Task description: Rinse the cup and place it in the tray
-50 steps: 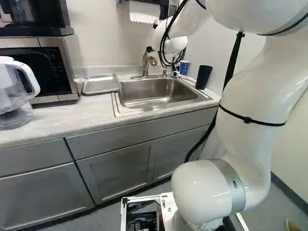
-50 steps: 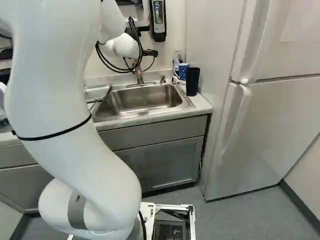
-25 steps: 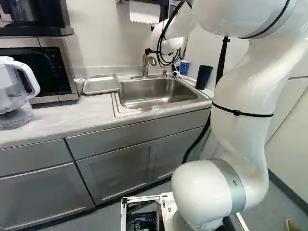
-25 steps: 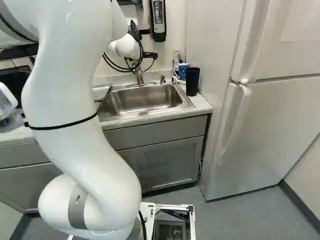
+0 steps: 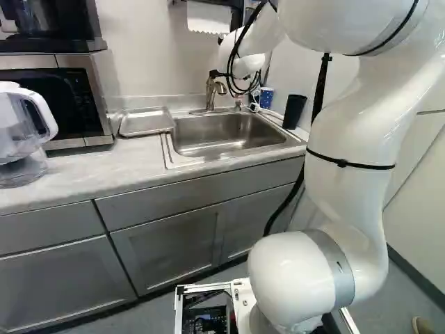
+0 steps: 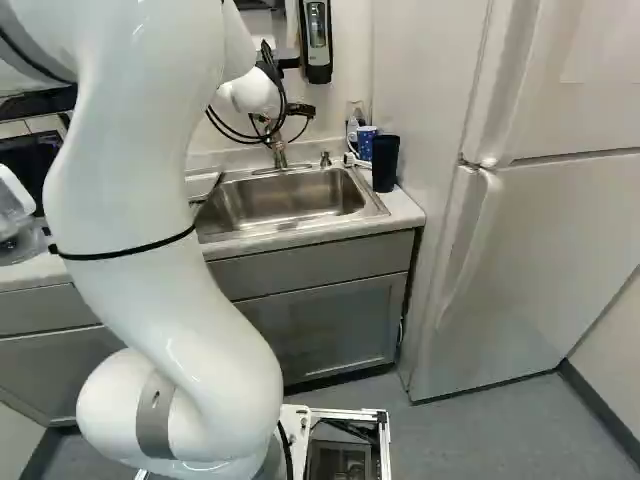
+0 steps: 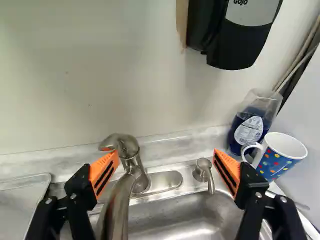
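My gripper (image 6: 300, 108) shows only as a black part above the sink (image 6: 285, 198) in the right base view, partly behind cables. In the wrist view the gripper (image 7: 166, 162) is open and empty, facing the wall behind the faucet (image 7: 131, 172). The spout and lever stand close to one finger. Beyond the other finger is the white-handled blue cup with coloured dots (image 7: 280, 156), upright at the sink's back corner and not gripped. A shallow metal tray (image 5: 146, 122) lies on the counter left of the sink in the left base view.
A dark tumbler (image 6: 385, 163) stands beside the cup, with a blue soap bottle (image 7: 250, 125) behind it. A soap dispenser (image 7: 240, 35) hangs on the wall above. Microwave (image 5: 55, 97) and water pitcher (image 5: 21, 132) occupy the counter left of the tray. A fridge (image 6: 540, 230) borders the sink's right.
The arm's upper links have swung left in the left base view and right in the right base view; its far end has shifted slightly. Base, cup and tray have not moved.
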